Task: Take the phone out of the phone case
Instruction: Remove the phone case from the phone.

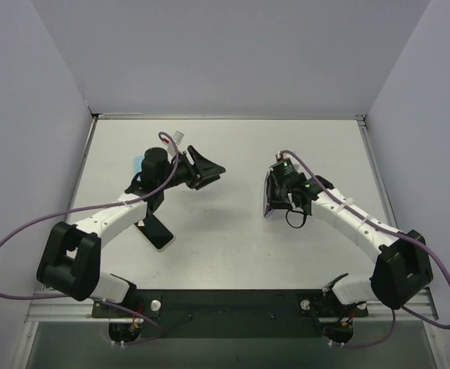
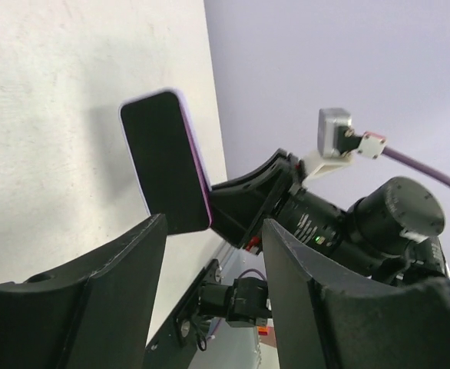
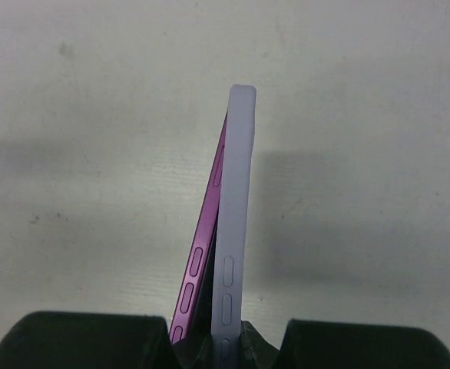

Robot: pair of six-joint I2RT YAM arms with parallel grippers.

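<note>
My right gripper [image 1: 273, 194] is shut on just the lavender case of a purple phone [image 3: 200, 257], held on edge above the table. In the right wrist view the phone's edge leans away from the case near the jaws and meets it at the far end. In the left wrist view the phone's black screen [image 2: 163, 165] faces my left gripper. My left gripper [image 1: 213, 174] is open and empty, a short way left of the phone, with its fingers [image 2: 102, 300] pointing at it.
A second flat phone-like slab [image 1: 156, 231] with a black face and pale rim lies on the table under the left arm. A small blue object [image 1: 138, 164] shows behind the left wrist. Grey walls close in the white table [image 1: 233, 254] on three sides.
</note>
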